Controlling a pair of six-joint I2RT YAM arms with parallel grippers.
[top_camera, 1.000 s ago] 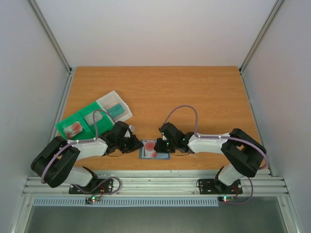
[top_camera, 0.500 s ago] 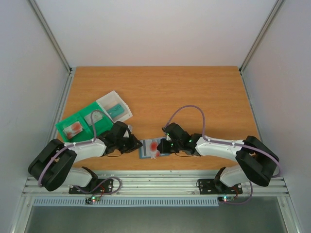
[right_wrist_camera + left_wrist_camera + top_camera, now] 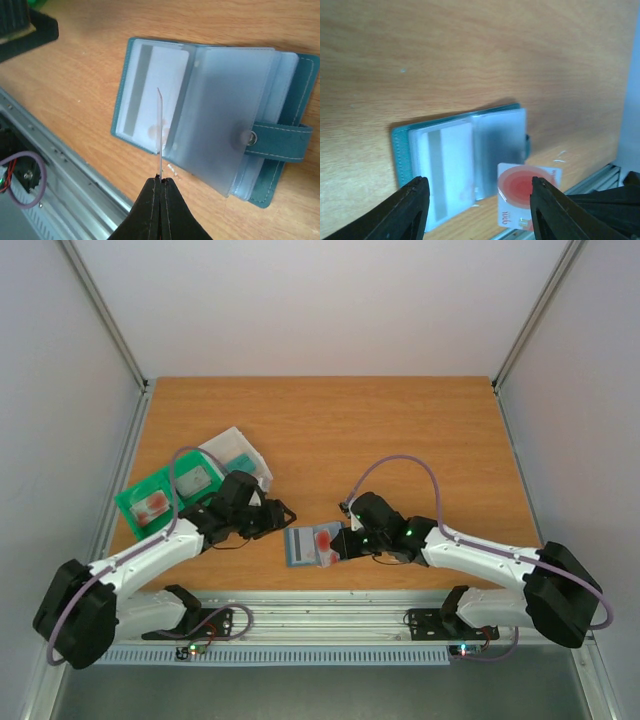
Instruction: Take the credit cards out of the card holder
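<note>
Left gripper point(image 3: 278, 513) has just opened, jaws spread, reaching for the right gripper's card. Right gripper point(image 3: 345, 540) clenches 1 credit card point(image 3: 527, 192), out of its sleeve. Card holder point(image 3: 300, 546) lies open at lower centre, with a white card still inside.

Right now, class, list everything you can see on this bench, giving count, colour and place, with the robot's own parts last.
table: one, orange-brown wood, under everything.
green tray: one, green, left side of the table.
clear box: one, see-through, beside the tray.
card holder: one, teal-blue, lying open near the front edge.
striped card: one, white with a grey stripe, inside a holder sleeve.
red-marked card: one, white with a red circle, at the holder's edge.
left fingers: two, black, open, empty, above the holder.
right fingers: two, black, shut on the red-marked card.
</note>
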